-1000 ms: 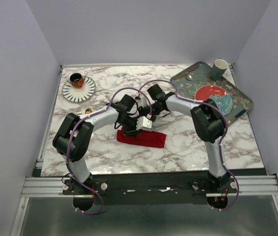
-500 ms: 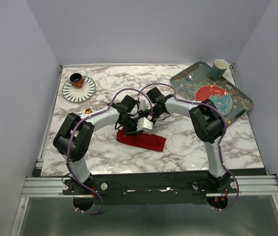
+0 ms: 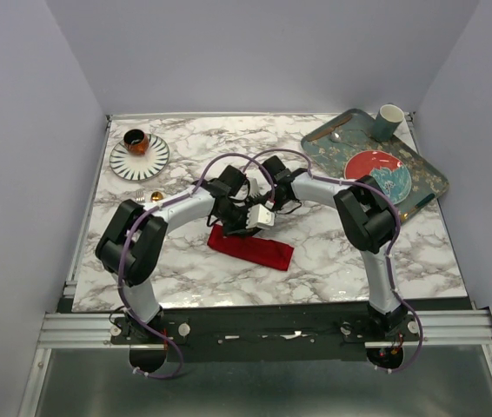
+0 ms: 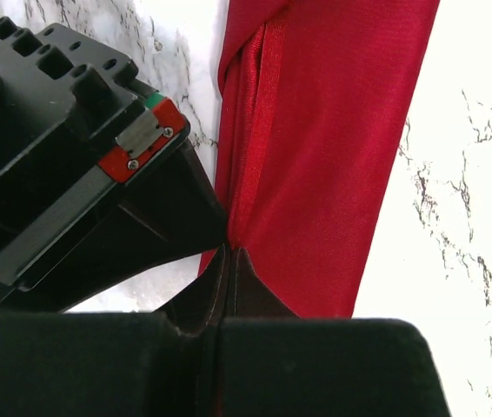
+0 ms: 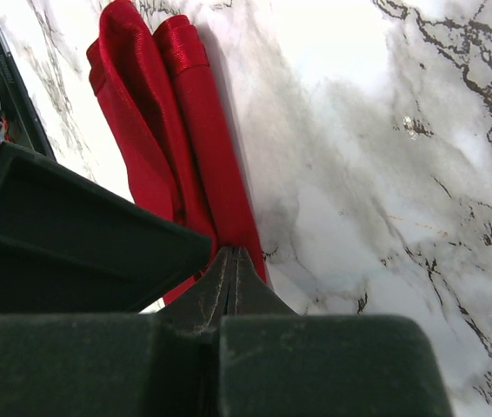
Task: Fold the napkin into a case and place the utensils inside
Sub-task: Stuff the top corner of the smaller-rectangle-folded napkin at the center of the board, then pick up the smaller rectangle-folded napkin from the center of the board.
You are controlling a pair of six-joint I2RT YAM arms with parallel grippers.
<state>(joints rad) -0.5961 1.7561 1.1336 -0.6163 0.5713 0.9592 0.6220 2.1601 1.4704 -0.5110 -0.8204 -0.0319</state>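
Note:
The napkin lies as a narrow red folded strip on the marble, slanting down to the right. Both grippers meet over its upper left end. My left gripper is shut, its tips pinching a fold of the napkin. My right gripper is shut as well, its tips pinching the edge of the napkin. Each wrist view shows the other gripper's black body close on the left. A silver piece and a gold piece of the utensils show beside the left arm, partly hidden.
A striped saucer with a brown cup sits at the back left. At the back right a dark patterned tray holds a red patterned plate, a teal cup and a brown-handled utensil.
Both grippers have closed on the napkin's upper left end. The two wrists have drawn a little closer together and the strip has shifted slightly.

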